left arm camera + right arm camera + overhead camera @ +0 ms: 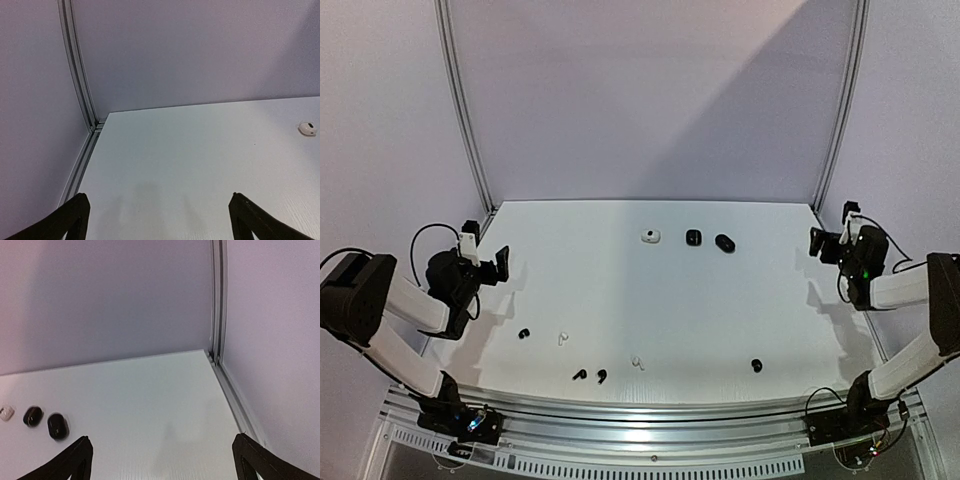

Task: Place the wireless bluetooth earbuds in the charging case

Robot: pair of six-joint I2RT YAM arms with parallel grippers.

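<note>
Several tiny earbuds lie scattered along the near part of the white table [620, 290]. The black ones are at the left [524, 333], near the front [580, 375], beside that one [602, 376] and at the right [756, 365]. Two white earbuds [561, 338] [638, 363] lie among them. Three charging cases sit in a row at the back: a white case [651, 236] [307, 128] [6, 413] and two black cases [693, 237] [725, 243] [33, 416] [57, 426]. My left gripper [485, 262] [158, 196] hangs open over the table's left edge. The right gripper [833, 232] [162, 437] hangs open at the right edge. Both are empty.
Purple walls close the table in at the back and sides, with aluminium posts [468, 130] [840, 120] in the back corners. A metal rail [640, 410] runs along the front edge between the two arm bases.
</note>
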